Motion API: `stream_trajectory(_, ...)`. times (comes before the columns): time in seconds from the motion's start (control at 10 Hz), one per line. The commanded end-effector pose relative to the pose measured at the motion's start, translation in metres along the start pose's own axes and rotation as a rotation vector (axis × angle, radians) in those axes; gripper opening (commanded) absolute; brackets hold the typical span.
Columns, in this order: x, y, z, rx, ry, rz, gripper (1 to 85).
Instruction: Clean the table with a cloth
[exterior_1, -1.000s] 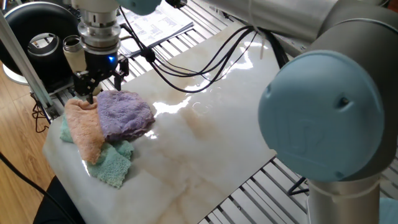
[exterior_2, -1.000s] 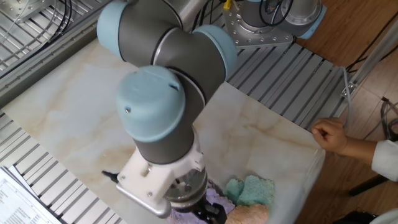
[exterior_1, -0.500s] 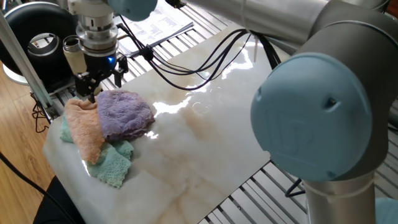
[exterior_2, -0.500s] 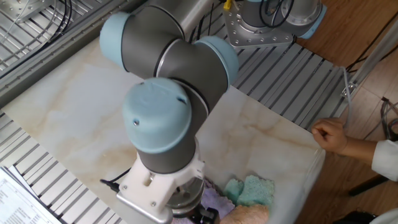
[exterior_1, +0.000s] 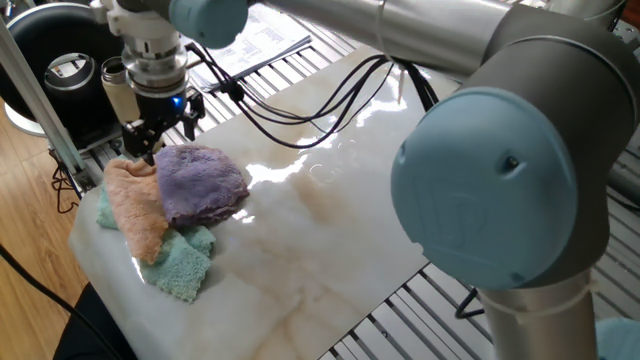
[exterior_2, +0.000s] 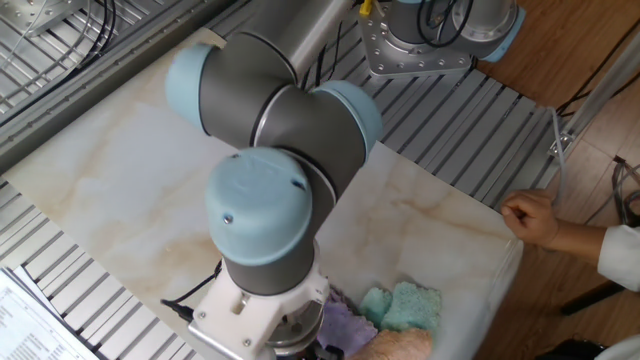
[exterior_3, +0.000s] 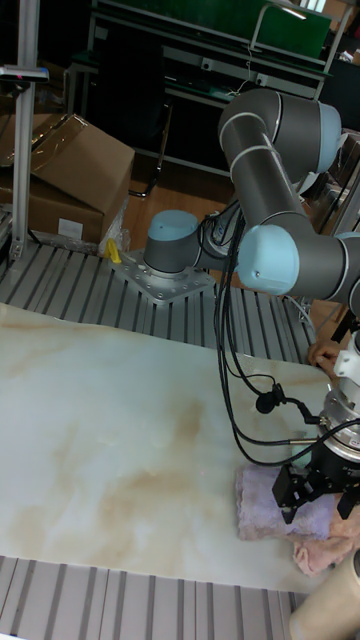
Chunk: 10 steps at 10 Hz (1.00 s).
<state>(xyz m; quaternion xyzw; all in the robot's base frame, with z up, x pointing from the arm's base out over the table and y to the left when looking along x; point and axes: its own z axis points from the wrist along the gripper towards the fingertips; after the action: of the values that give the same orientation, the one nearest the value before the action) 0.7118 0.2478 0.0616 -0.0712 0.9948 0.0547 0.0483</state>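
Note:
The lavender cloth (exterior_1: 200, 183) lies crumpled near the left end of the cream marble table (exterior_1: 330, 210). It overlaps a peach cloth (exterior_1: 135, 205) and a teal cloth (exterior_1: 185, 262). My gripper (exterior_1: 158, 138) points down over the cloth's far-left edge, open, with nothing between its fingers. The tall fixed view shows the gripper (exterior_3: 318, 478) just over the cloth (exterior_3: 262, 490), at the table's (exterior_3: 120, 420) right end. In the other fixed view the arm hides the gripper, and only a strip of the cloth (exterior_2: 345, 322) shows.
Black cables (exterior_1: 300, 110) trail from the wrist across the slab. A person's hand (exterior_2: 530, 217) rests at the table's edge near the cloths. A black round device (exterior_1: 60, 50) and a cylinder (exterior_1: 115, 85) stand beyond the left end. Slatted metal rails (exterior_1: 440, 300) surround the slab.
The gripper has come down slightly over the cloth's edge and stays open. The arm's big joints have swung a little. The cloths have not moved.

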Motion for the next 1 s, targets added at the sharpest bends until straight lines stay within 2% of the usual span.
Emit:
stream_trajectory(0.0,0.001,-0.003,0.013,0.003,-0.009,0.023,79.3)
stream_trajectory(0.5,0.018,-0.022,0.028,0.038,-0.015,0.020,76.0)
stream_trajectory(0.6,0.020,-0.025,0.028,0.044,-0.012,0.024,72.7)
stream_trajectory(0.7,0.021,-0.025,0.028,0.046,-0.010,0.036,60.0)
stream_trajectory(0.8,0.022,-0.026,0.027,0.054,-0.007,0.062,28.0)
stream_trajectory(0.9,0.023,-0.029,0.026,0.061,-0.003,0.067,1.3)
